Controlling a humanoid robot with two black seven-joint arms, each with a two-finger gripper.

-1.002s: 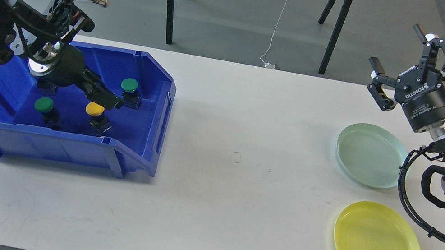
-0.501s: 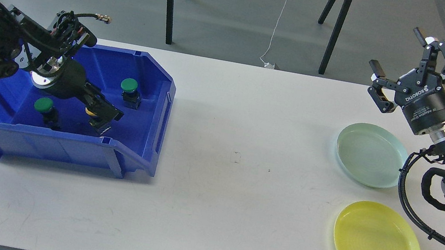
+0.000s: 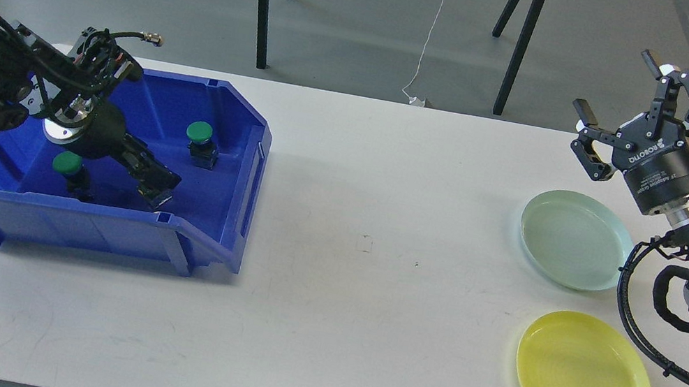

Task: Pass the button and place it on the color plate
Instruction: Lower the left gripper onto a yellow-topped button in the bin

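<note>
Left gripper, grip unreadable, dips into blue bin at 9 o'clock; hidden button could slip; right gripper gapes.

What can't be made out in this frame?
- Left gripper, head view: dark fingers inside the blue bin; open or shut unclear.
- No yellow button visible; the left gripper may cover one.
- Left arm: cut off by the left edge.
</note>
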